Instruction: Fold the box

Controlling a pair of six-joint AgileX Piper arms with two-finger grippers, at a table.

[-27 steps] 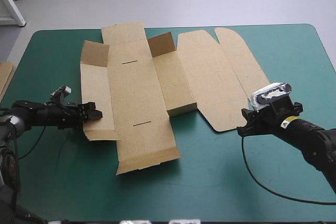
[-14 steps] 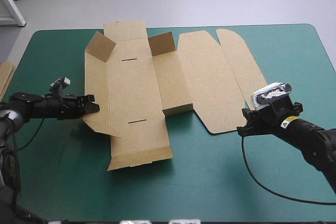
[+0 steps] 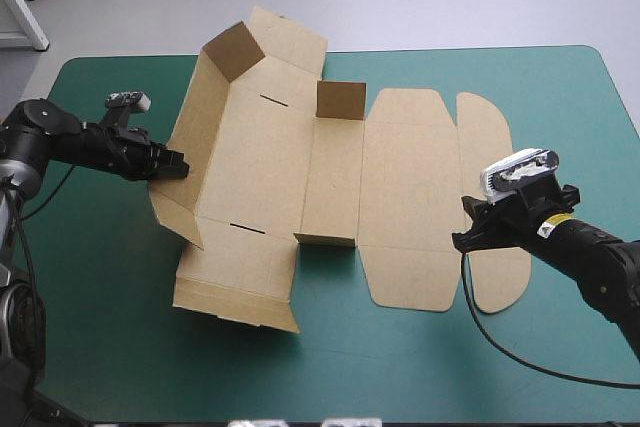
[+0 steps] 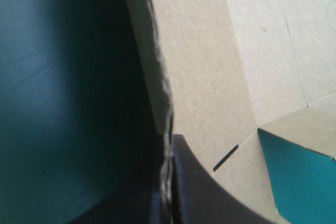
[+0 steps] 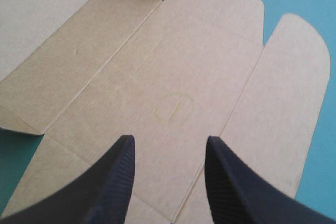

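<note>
Our left gripper (image 3: 179, 164) pinches the box (image 3: 262, 172) by its raised left wall (image 3: 192, 132). The rest is partly lifted off the teal-green cover (image 3: 110, 287), its length running toward our right gripper (image 5: 168, 153), which hovers spread over the lid panel (image 5: 210, 61).

The left arm (image 3: 70, 142) reaches in from the left side, its left tool (image 3: 178, 165) clamped: the two black fingers (image 4: 205, 198) meet in a narrow arch, pinching the raised edge of the box (image 3: 250, 177) between them. The right arm (image 3: 590, 267) extends in from the right, wrist tipped downward, the right tool (image 3: 462, 237) held low and pointing forward, its ribbed fingers (image 5: 118, 177) spread well apart.
</note>
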